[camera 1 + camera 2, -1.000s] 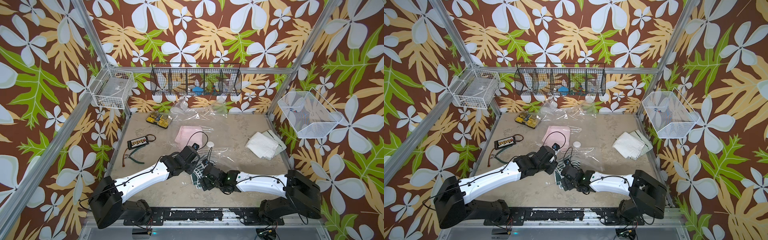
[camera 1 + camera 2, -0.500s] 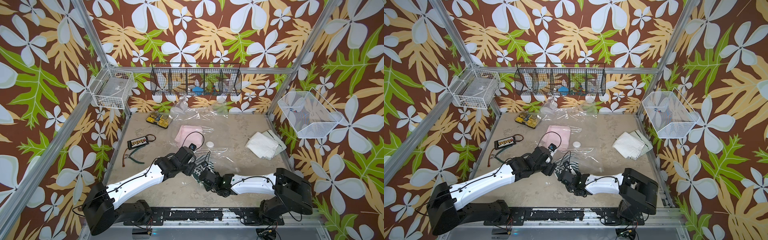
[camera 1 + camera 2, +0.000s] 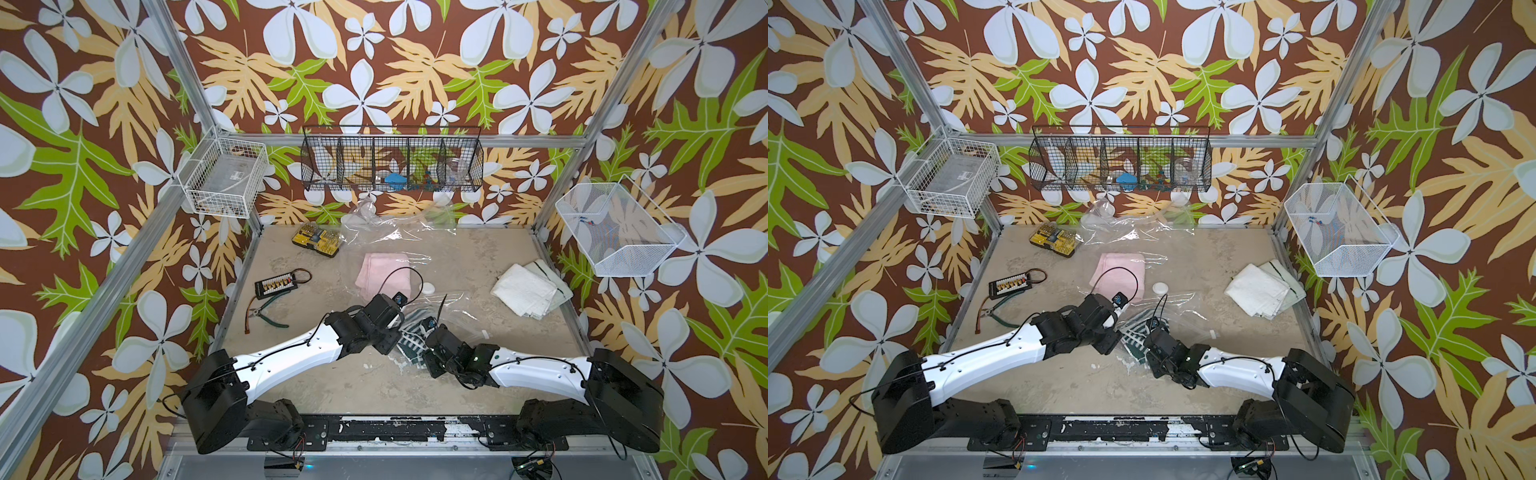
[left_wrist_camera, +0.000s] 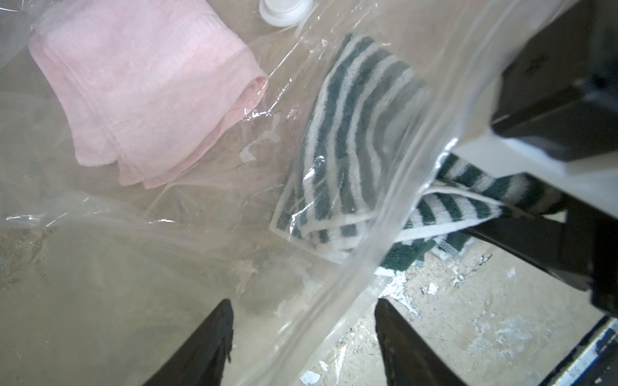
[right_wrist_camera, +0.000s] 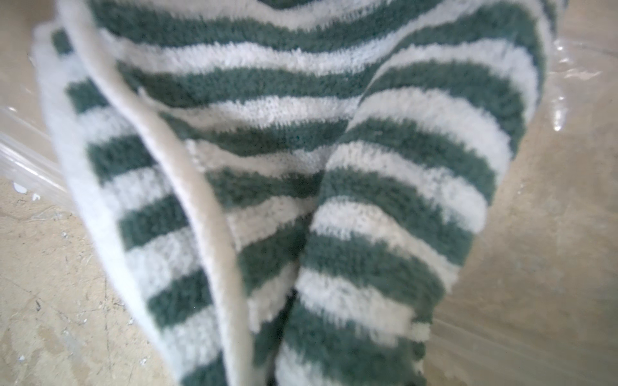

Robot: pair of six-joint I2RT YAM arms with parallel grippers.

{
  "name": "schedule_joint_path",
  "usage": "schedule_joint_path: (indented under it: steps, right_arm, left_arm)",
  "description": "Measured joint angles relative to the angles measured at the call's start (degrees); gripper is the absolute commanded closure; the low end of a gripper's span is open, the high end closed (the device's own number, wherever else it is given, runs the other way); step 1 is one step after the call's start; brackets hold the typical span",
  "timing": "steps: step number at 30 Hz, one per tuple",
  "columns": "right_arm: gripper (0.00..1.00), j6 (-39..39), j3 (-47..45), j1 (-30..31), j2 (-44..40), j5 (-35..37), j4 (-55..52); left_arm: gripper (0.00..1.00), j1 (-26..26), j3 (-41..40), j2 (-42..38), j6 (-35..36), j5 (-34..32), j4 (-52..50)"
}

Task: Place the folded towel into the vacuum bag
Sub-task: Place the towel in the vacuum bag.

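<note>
The bag is spread flat down the middle of the table, from the back wall toward the arms, with its mouth at the near end. Through its film a folded pink towel is seen well inside, and the white valve cap is seen just beside it.

The towel, striped green and white, is found at the mouth. Its far part is covered by film, and its near part is left outside over bare table. It is judged soft, light and limp, so it is likely to be bunched rather than slid when pushed, and its folds are seen to be loose. A hold is best taken on the near edge, with all layers pinched together. The film is judged thin, slippery and apt to sag onto the cloth.

The right gripper appears closed on the towel's near end, as seen from the left wrist. In its own view the fingers are hidden by cloth. The left gripper is held with jaws well apart. The bag's lip is draped between them, and nothing is clamped.
</note>
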Motion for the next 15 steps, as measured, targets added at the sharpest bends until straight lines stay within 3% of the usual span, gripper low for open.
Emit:
schedule_joint_path:
  steps: [2, 5, 6, 15]
  right_arm:
    - [0.70, 0.0, -0.5, -0.7, -1.1, -0.5, -0.4]
    - [0.75, 0.0, -1.0, -2.0, -3.7, -1.5, -2.1]
    - [0.77, 0.0, -1.1, -2.5, -4.8, -1.7, -3.0]
    - [0.84, -1.6, 2.4, -3.4, -9.0, -5.4, -9.6]
  left_arm:
    - [0.60, 0.0, 0.9, 2.2, 0.9, -0.1, 0.4]
    - [0.96, 0.0, 3.0, 4.5, 1.9, 0.4, 0.7]
    - [1.00, 0.0, 3.6, 4.6, 2.3, 0.7, 0.9]
    - [1.00, -5.3, 4.6, -0.4, 1.1, 7.0, 3.1]
